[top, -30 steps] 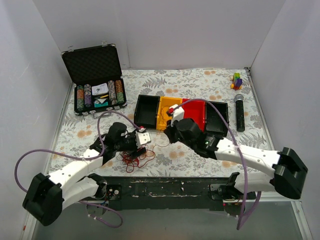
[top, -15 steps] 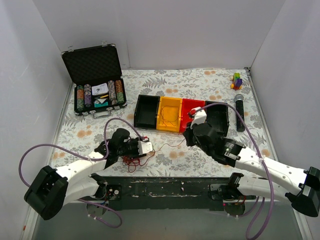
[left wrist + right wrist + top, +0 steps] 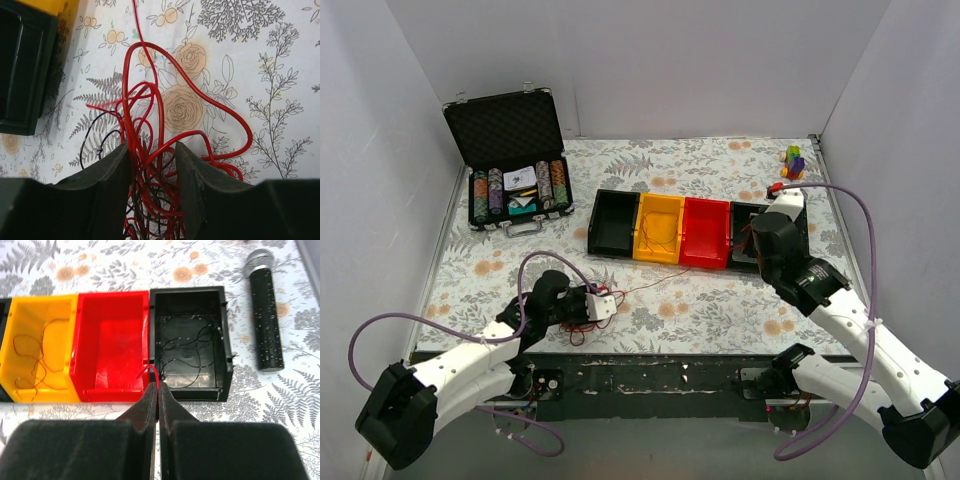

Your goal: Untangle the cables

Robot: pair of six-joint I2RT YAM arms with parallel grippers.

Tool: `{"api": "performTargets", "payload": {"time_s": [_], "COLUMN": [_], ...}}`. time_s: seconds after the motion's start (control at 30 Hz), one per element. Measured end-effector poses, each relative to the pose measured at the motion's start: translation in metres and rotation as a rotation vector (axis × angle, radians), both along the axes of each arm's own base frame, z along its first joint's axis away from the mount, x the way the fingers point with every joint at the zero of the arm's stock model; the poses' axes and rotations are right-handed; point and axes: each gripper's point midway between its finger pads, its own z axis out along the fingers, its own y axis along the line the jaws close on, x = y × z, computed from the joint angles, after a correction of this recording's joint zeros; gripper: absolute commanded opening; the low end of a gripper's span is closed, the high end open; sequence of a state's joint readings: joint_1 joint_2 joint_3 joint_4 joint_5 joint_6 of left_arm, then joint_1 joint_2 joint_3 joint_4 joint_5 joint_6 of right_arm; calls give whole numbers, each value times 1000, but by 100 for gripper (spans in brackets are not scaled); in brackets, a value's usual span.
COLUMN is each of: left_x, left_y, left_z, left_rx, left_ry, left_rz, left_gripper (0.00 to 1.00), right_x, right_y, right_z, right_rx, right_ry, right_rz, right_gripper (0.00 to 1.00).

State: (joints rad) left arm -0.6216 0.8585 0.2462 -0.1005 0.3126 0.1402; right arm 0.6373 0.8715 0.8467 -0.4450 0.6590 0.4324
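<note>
The cables point(image 3: 150, 125) are a tangle of thin red and dark wires on the floral cloth, near the front edge in the top view point(image 3: 578, 325). My left gripper point(image 3: 152, 150) straddles the tangle, its jaws closed in on the bunch with wires filling the gap; in the top view it point(image 3: 586, 311) sits low over the tangle. My right gripper point(image 3: 158, 386) is shut on a single red wire point(image 3: 154, 372) whose end curls out above the fingertips. It hovers in front of the red and right black bins point(image 3: 757, 245).
A row of bins: black point(image 3: 612, 222), yellow point(image 3: 40, 300) with thin wires inside, red point(image 3: 112, 340), and black point(image 3: 190, 292) with dark wires inside. A microphone point(image 3: 265, 315) lies to their right. An open poker chip case point(image 3: 515, 170) and a small toy point(image 3: 792, 160) sit at the back.
My right gripper has swung right and back from near the middle bins to the bins' right end, carrying the red wire. My left gripper has shifted slightly nearer the front edge with the tangle.
</note>
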Motion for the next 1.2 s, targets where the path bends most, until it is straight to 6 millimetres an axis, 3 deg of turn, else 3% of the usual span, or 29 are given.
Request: {"api": "performTargets", "payload": {"time_s": [0.27, 0.5, 0.9, 1.0, 1.2], "left_x": [-4, -5, -1, 2, 8], "left_y": [13, 20, 21, 21, 27], "left_z": [-11, -15, -16, -16, -16], "left_rx": [39, 48, 47, 44, 44], "left_ry": [2, -16, -50, -53, -54], "left_rz": [37, 56, 60, 64, 99], "left_gripper": [38, 37, 37, 37, 37], "right_x": [8, 10, 8, 14, 22], "right_y": [-34, -71, -118, -124, -146], "right_z": [34, 85, 159, 165, 156], "right_rx": [-5, -9, -44, -47, -82], "right_ry": [-52, -148, -273, -272, -235], "right_rz": [-135, -250, -370, -383, -452], "right_gripper": [1, 1, 1, 1, 1]}}
